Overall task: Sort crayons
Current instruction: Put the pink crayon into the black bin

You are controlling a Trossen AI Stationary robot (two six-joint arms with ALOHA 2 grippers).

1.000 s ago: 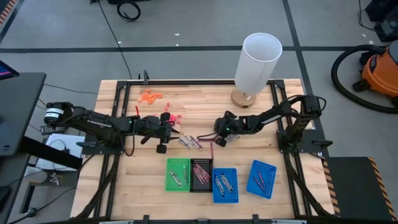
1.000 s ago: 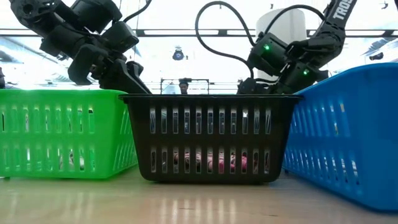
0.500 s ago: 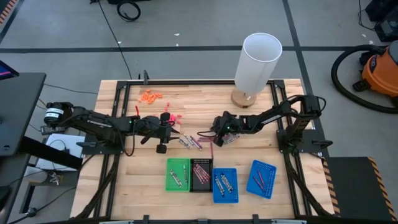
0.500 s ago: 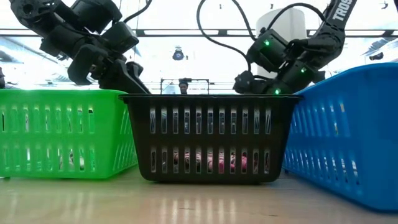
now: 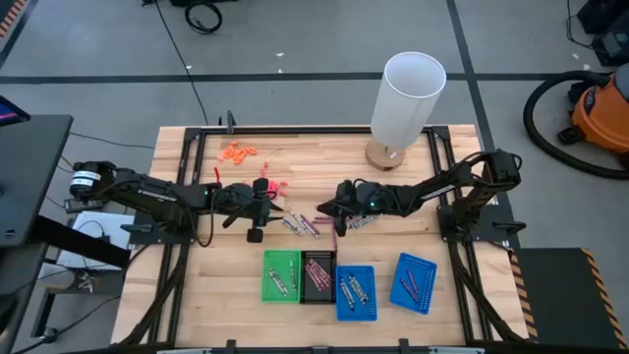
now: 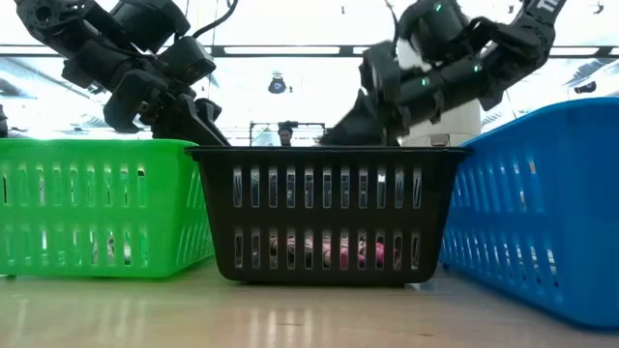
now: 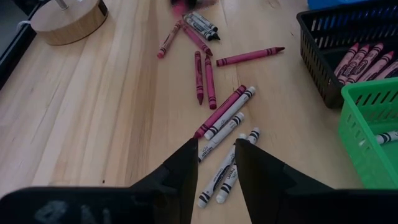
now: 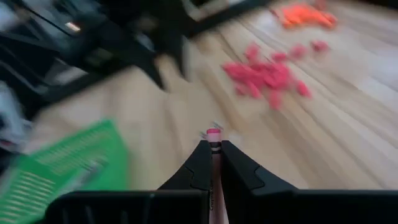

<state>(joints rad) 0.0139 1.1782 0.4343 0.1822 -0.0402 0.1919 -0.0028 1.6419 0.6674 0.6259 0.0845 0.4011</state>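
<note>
Across the middle of the high view, loose grey, maroon and pinkish-red wax crayons (image 5: pixel 302 225) lie between the left gripper (image 5: pixel 263 209) and right gripper (image 5: pixel 329 208). Low view: green, black slotted plastic basket (image 6: pixel 325 215) and blue trays. Left wrist view, lower centre: jaws narrowly parted, empty, over grey crayons. Right wrist view, bottom centre: jaws pinching one pink crayon (image 8: pixel 213 147).

Across the high view we see bare counter (image 5: pixel 197 280) at the lower left of the frame and along the upper middle. Four trays block the lower centre: green tray (image 5: pixel 281 275), black tray (image 5: pixel 316 276) and blue tray (image 5: pixel 356 292) touching side by side, another blue tray (image 5: pixel 413 282) apart to their right. The white cylinder (image 5: pixel 405 99) stands at upper right. Loose crayons (image 5: pixel 301 225) clutter the middle, between left tool (image 5: pixel 261 209) and right tool (image 5: pixel 322 208).
</note>
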